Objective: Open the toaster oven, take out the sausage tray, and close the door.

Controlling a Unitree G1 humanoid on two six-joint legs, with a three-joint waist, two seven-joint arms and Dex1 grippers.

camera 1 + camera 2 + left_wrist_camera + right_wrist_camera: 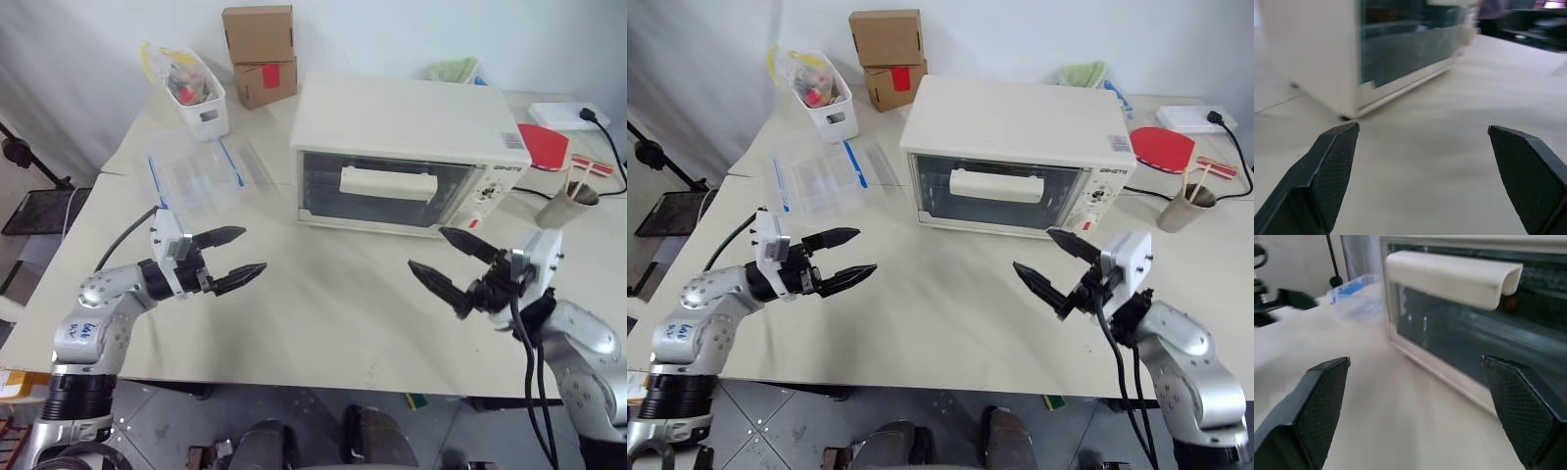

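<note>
The toaster oven (407, 157) stands toward the back of the cream counter (323, 313), its glass door (384, 191) shut and the cream bar handle (388, 182) across the upper glass; the sausage tray cannot be made out behind the glass; the left gripper (235, 258) hovers over the counter well apart from the oven's left front, fingers (217, 236) spread wide and empty; the right gripper (453, 260) hangs just before the oven's right front corner, fingers likewise wide and empty; a clear plastic box (194, 171) with blue clips lies left of the oven.
</note>
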